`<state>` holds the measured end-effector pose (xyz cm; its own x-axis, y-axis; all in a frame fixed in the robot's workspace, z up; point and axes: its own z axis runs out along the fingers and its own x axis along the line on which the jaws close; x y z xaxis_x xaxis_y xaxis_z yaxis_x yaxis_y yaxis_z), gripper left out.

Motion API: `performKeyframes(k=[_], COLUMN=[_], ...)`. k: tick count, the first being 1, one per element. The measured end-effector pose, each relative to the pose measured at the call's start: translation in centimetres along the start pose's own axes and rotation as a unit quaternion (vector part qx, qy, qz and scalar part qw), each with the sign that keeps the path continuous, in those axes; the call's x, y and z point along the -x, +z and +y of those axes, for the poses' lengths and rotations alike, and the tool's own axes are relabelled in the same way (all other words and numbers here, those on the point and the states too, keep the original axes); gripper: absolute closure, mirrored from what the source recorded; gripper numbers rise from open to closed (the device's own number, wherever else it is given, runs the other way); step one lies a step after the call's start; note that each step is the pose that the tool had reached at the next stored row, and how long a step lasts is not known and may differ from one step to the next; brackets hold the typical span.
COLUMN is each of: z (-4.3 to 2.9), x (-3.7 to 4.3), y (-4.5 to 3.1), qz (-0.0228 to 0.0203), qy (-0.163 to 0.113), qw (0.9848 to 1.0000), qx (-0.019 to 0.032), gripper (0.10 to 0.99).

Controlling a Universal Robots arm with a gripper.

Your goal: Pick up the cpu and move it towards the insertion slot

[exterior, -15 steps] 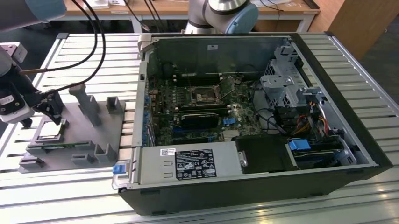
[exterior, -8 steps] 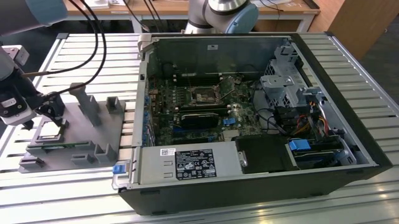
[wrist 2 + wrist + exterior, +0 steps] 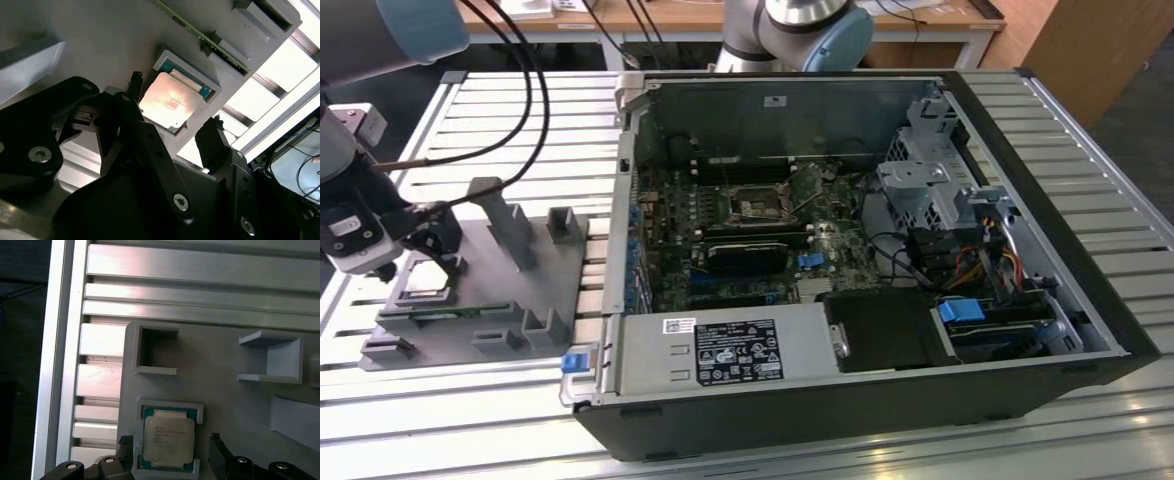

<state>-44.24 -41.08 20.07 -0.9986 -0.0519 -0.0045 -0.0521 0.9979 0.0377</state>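
Hand [image 3: 170, 442], black, two-fingered, hangs over the grey plastic fixture plate [image 3: 225, 405] with its fingers [image 3: 216, 445] spread apart, holding nothing. In both wrist views one finger stands on each side of the small raised square nest [image 3: 170, 406], not touching the chip inside.

The cpu [image 3: 168, 440], a flat chip with a silvery metal lid and a green rim, lies flat in that nest with the lid facing up. It is near square. The slightly shorter side seems to run across the gap between the fingers. In the second wrist view the lid [image 3: 167, 102] shows a warm glare and sits level with the nest walls.

The fixture plate sits on the slatted aluminium counter [image 3: 520, 110], near the counter's edge at the exterior view's left. It also holds a thin green memory stick [image 3: 200, 32] standing on edge in a slot just beside the nest. There is also an open square pocket [image 3: 155, 350] and other grey brackets.

The open black computer case [image 3: 854, 415] lies on its side toward the exterior view's right, close beside the plate. Inside it is a green motherboard [image 3: 720, 240]. The insertion slot [image 3: 758, 207], a square socket with a shiny metal frame and a dark centre, sits near the board's middle. The case also holds a grey power supply box [image 3: 720, 352] along the near wall and a metal drive cage [image 3: 921, 190].
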Motion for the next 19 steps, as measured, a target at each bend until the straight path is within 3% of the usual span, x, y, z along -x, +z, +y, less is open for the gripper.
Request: performKeyframes(k=[11, 19], z=[-0.03, 0.1], x=[-0.01, 0.0], y=[1.01, 1.27], qz=[-0.0005, -0.0005], qy=[0.0, 0.0], qw=[1.0, 1.0], qx=[-0.0001, -0.0001], gripper=[0.38, 0.38])
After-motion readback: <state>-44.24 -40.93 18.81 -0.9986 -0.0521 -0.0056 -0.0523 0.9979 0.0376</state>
